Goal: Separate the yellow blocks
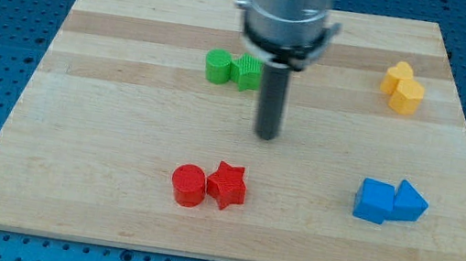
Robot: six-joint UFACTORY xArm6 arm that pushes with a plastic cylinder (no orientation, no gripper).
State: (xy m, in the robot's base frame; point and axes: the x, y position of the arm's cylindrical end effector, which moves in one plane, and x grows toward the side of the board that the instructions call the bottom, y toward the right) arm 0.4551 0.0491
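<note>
Mid-board, my tip (266,136) well apart from touching yellow blocks (403,87)

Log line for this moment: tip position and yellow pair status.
my tip: board centre, touching no block | two yellow blocks: touching, view's upper right | separation: not done

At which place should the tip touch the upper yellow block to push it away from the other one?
My tip should enter the seam where the upper yellow block touches the lower yellow block, then probably push its lower side toward the view's top-left.
</note>
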